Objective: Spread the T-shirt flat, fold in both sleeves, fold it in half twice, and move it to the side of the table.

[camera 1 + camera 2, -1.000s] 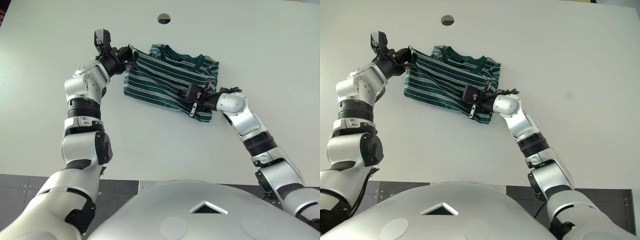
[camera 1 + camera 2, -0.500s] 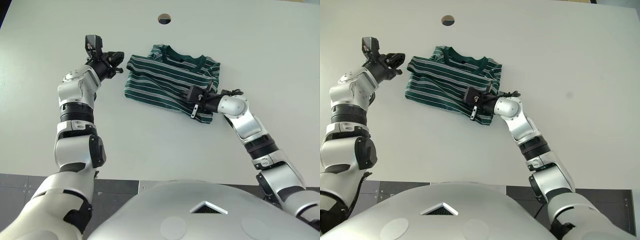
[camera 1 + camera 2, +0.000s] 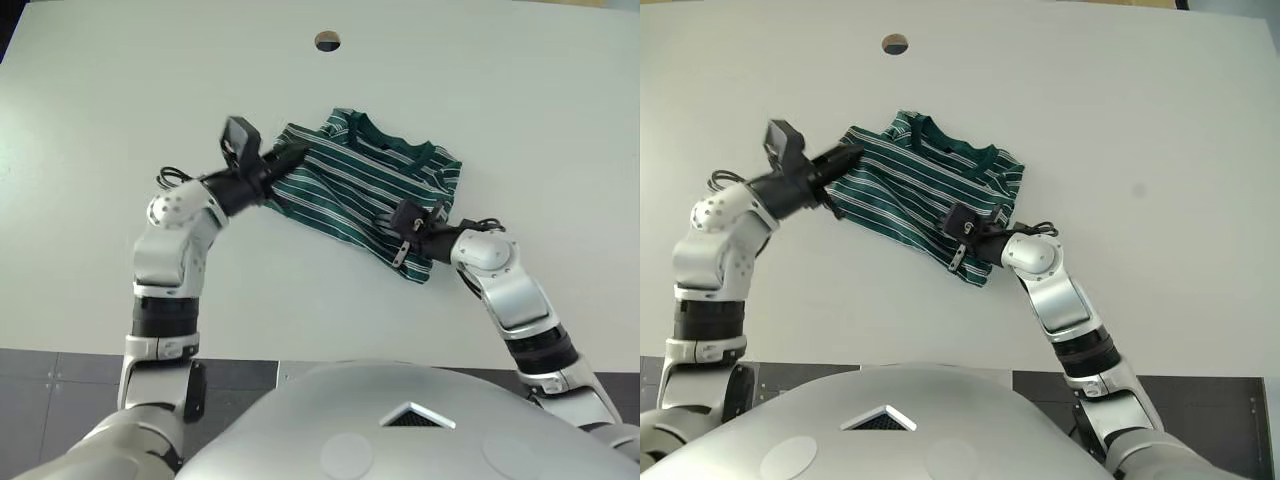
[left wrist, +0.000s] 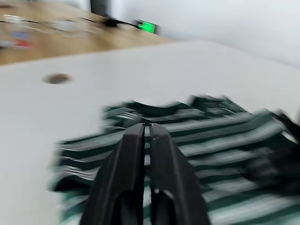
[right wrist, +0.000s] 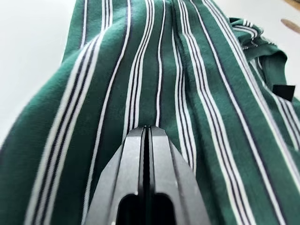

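The white surface (image 3: pixel 520 120) had a round hole (image 3: pixel 327 41) near its far edge, with a wood-brown area beyond. The folded green striped T-shirt (image 3: pixel 350 185) lay mid-surface, its long axis running from far left to near right and its collar facing away. The left gripper (image 4: pixel 146 124) was closed and empty at the shirt's left end. The right gripper (image 5: pixel 146 127) was closed over the cloth near its right end.

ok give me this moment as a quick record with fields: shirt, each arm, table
shirt: green striped T-shirt, folded compact, lying skewed on the table, collar on its far side
left gripper: fingers shut, at the shirt's left edge
right gripper: fingers shut, over the shirt's near right corner
table: white, round hole near the far edge
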